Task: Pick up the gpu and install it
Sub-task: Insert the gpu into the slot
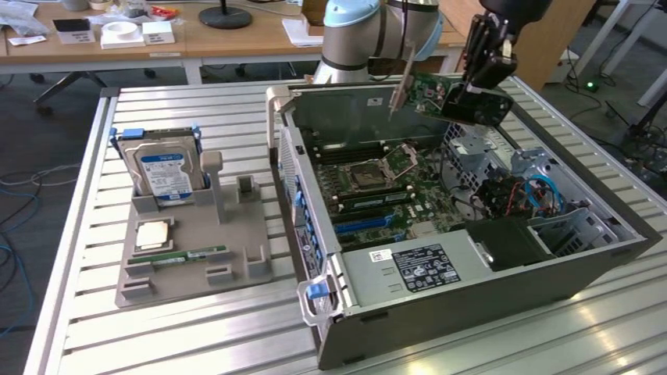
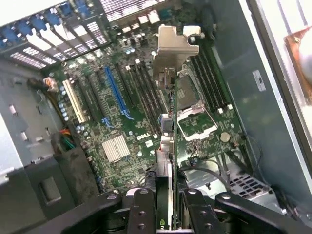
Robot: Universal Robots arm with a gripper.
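Between my fingers (image 2: pixel 142 210), clenched on one edge of it, the gpu (image 1: pixel 427 92) hangs edge-on over the open case (image 1: pixel 583 258), clear of the motherboard (image 2: pixel 117 146) slots below. I judge it light and stiff but fragile, best pinched on the bare board edge or near the bracket (image 2: pixel 175 46), never on chips or contacts. Farther off, the hard drive (image 1: pixel 167 168) stands in its tray (image 1: pixel 250 262) on the bench (image 1: pixel 208 336).

Holding gpu (image 1: pixel 426 88) above case (image 1: pixel 469 312)

I have it clamped in the gripper (image 1: pixel 452 97), bracket (image 1: pixel 401 78) on the far side from the tool. Motherboard (image 1: pixel 380 195) lies directly below; hard drive (image 1: pixel 167 172) stands well apart.
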